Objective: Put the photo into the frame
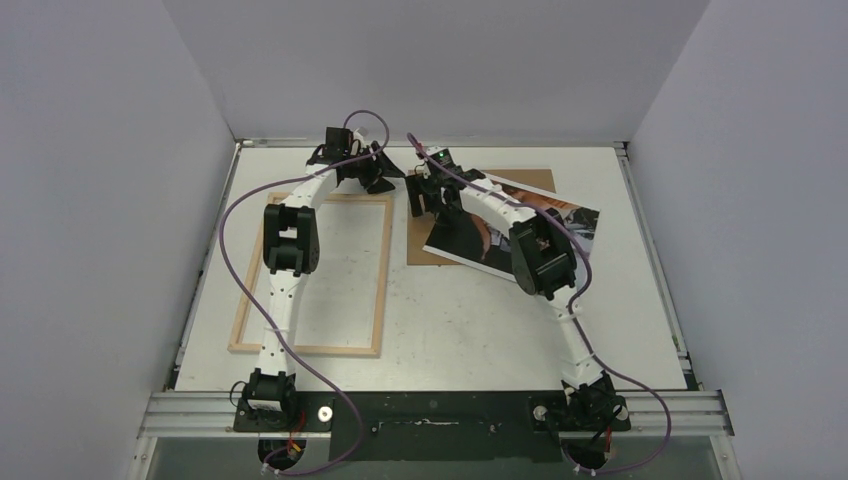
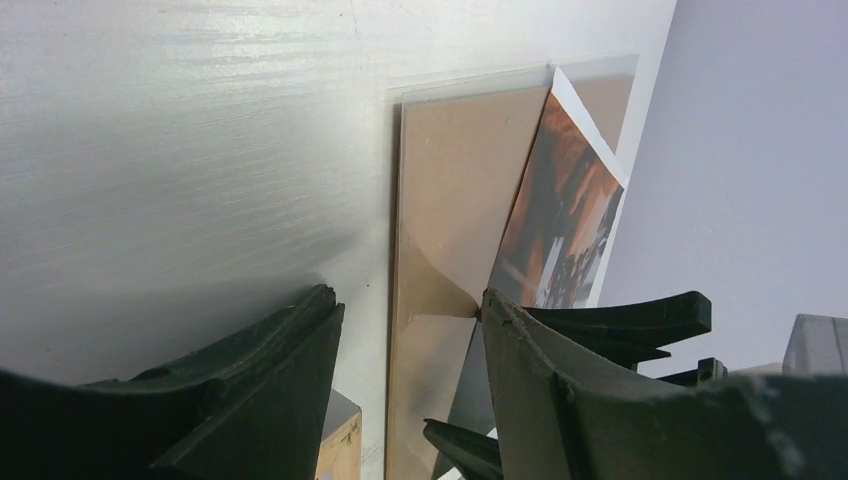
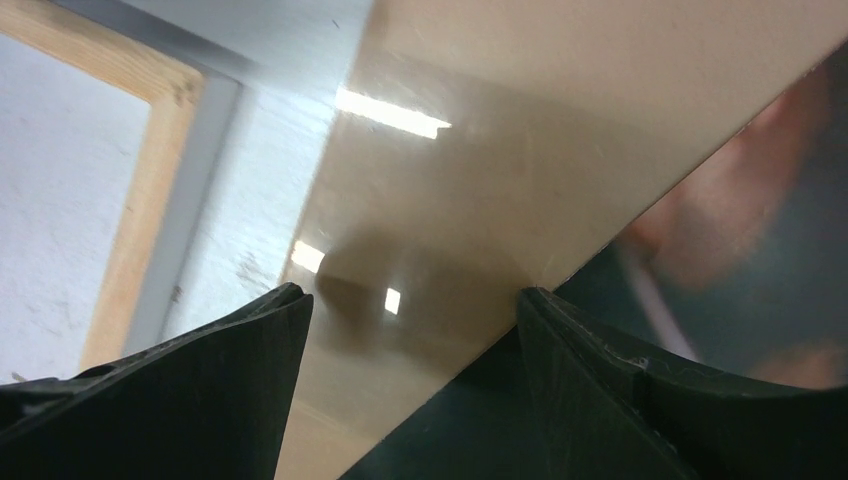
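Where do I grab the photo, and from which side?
Take the photo by its left edge, which runs slanted across the board. It lies flat and thin, so come in low from the frame side and probably slide one finger under. The open right gripper straddles that edge.

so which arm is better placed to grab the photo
Right. The right hand, open, is over the photo's left edge on the brown board; the left hand is farther off, by the frame's far corner.
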Motion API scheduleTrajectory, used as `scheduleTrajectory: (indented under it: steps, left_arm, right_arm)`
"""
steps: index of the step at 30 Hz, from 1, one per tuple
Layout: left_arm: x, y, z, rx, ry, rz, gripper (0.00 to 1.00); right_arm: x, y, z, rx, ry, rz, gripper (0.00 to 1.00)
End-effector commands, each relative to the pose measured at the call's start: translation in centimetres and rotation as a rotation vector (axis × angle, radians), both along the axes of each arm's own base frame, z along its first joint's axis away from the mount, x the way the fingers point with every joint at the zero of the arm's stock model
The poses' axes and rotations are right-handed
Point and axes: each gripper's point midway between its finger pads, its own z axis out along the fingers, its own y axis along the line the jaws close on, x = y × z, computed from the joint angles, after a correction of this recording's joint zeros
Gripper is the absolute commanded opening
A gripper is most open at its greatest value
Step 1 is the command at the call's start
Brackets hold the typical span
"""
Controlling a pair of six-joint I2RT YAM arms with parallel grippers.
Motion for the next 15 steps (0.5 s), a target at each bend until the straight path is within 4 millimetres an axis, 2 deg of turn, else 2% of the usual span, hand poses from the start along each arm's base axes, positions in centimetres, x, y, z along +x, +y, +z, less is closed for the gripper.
scheduleTrajectory:
  steps: [1, 7, 10, 12, 15]
  left_arm:
    - [-0.3, -0.2, -1.6, 0.007, 0.011, -0.011, 0.53]
    - [-0.4, -0.2, -1.3, -0.007, 0.003, -0.023, 0.53]
    - [-0.4, -0.4, -1.2, -0.014, -0.005, -0.033, 0.53]
    - [-0.5, -0.6, -1.2, -0.015, -0.008, -0.041, 0.53]
    - [-0.6, -0.5, -1.5, 0.001, -0.008, -0.036, 0.53]
  right_arm:
    - [-2.8, -4.7, -0.2, -0.092, 0.125, -0.108, 0.78]
    - [-5.3, -8.2, -0.1, -0.13, 0.187, -0.178, 0.79]
    - [-5.8, -9.1, 1.3, -0.149, 0.163, -0.196, 0.79]
    - [-5.3, -8.8, 2.6, -0.137, 0.136, -0.197, 0.79]
    - [-3.5, -8.0, 4.2, -0.17, 0.06, -0.207, 0.79]
